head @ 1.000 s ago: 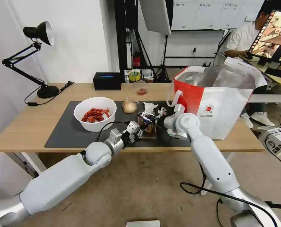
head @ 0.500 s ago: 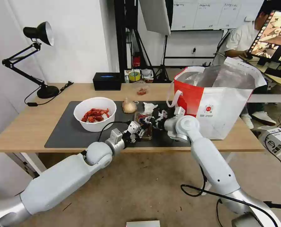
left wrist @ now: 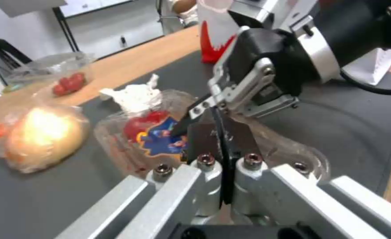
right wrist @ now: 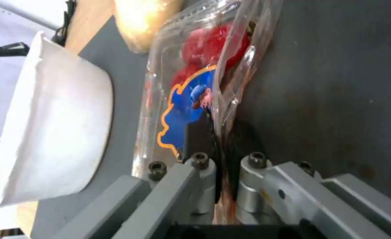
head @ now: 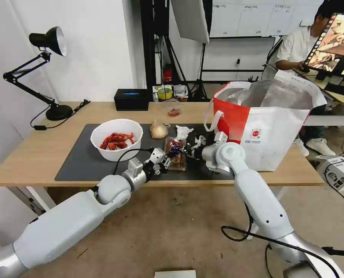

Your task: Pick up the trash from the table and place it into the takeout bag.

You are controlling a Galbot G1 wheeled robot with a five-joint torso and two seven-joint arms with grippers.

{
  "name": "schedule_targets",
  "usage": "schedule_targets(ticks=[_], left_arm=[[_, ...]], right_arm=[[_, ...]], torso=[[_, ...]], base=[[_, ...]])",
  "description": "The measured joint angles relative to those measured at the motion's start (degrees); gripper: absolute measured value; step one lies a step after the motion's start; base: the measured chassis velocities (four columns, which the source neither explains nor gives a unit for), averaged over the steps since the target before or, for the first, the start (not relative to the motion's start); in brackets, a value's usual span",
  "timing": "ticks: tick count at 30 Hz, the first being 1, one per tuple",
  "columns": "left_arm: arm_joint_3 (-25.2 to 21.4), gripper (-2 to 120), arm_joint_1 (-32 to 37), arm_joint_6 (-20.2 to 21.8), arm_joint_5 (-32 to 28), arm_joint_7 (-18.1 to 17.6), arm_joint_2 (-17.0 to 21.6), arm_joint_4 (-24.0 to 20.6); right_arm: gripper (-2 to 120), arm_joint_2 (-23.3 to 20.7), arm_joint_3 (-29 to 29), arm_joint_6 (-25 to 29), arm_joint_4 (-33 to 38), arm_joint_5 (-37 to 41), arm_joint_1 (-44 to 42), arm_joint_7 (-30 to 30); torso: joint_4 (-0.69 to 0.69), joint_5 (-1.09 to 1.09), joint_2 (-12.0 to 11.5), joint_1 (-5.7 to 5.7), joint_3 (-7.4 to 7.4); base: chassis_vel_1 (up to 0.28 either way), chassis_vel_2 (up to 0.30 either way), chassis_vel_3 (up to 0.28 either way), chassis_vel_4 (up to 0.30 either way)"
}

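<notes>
The right gripper had just closed on the tray (head: 176, 154) on the mat (head: 83, 162). Only the right gripper (head: 185, 148) pinched its clear rim; the left gripper was shut above the tray. Its blue-and-orange label (right wrist: 184, 113) had no readable text.

We see the table (head: 41, 148) bearing a dark mat (head: 83, 160), a lamp (head: 44, 73) far left, the takeout bag (head: 268, 127) right.
</notes>
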Motion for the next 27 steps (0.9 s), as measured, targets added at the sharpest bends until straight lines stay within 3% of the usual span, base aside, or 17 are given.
schedule_targets(ticks=[6,9,18,23,25,27], left_arm=[[-4.0,0,3.2,-0.2,-0.2,-0.1,2.0,-2.5],[-7.6,7,7.1,-0.2,-0.3,-0.1,3.4,-4.6],[-23.2,41,24.1,-1.1,0.5,0.3,5.2,-10.4],[-26.5,57,28.2,-1.5,0.9,0.2,5.2,-12.0],[-27.9,68,30.4,-1.8,1.4,-0.3,5.0,-13.1],[-28.3,71,31.0,-1.8,1.5,-0.6,5.0,-13.4]], right_arm=[[1,-0.4,1.1,0.0,1.4,-0.2,0.0,-0.5],[1,-0.9,2.1,0.1,2.8,-0.1,-0.1,-1.0],[1,-3.8,4.9,1.3,11.8,1.7,-0.6,-3.6],[1,-4.7,6.0,2.6,16.8,3.2,-0.2,-4.3],[1,-5.4,6.6,4.3,20.0,3.5,1.0,-4.6],[1,-5.6,6.9,4.7,20.9,3.6,1.5,-4.5]], torso=[[-0.01,0.0,0.0,0.0,0.0],[0.0,-0.01,0.0,0.0,0.0],[0.01,0.0,0.0,0.0,-0.01],[0.0,-0.01,0.0,-0.01,-0.01],[0.0,0.0,0.0,0.0,-0.01],[0.0,0.0,0.0,0.0,-0.02]], base=[[0.0,0.0,0.0,0.0],[0.0,0.0,0.0,0.0],[0.0,0.0,0.0,0.0],[0.0,0.0,0.0,0.0],[0.0,0.0,0.0,0.0],[0.0,0.0,0.0,0.0]])
